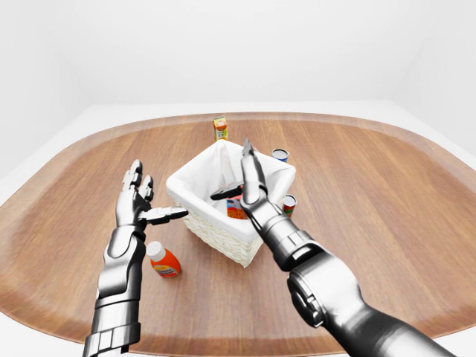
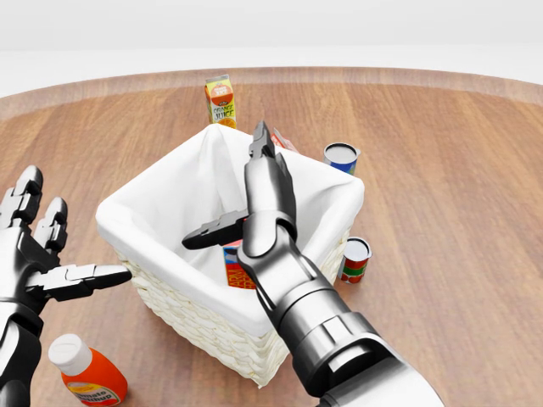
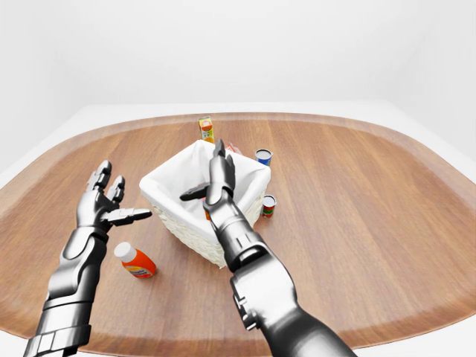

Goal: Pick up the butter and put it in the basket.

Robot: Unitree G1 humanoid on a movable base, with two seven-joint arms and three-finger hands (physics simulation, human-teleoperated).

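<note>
The white-lined wicker basket (image 2: 335, 225) stands mid-table. A small red and blue box (image 2: 235, 264), apparently the butter, sits inside it against the near wall, partly hidden by my right forearm. My right hand (image 2: 227, 191) hangs over the basket's inside with fingers stretched straight and thumb out, open and holding nothing. My left hand (image 2: 72, 237) is open to the left of the basket, its thumb tip close to the basket's left corner, holding nothing.
An orange juice carton (image 2: 221, 100) stands above the basket in the head view. A blue can (image 2: 342, 156) and a red-and-green can (image 2: 355, 259) stand at its right. An orange bottle (image 2: 85, 377) stands at the bottom left. A red item (image 2: 284, 140) peeks from behind the basket.
</note>
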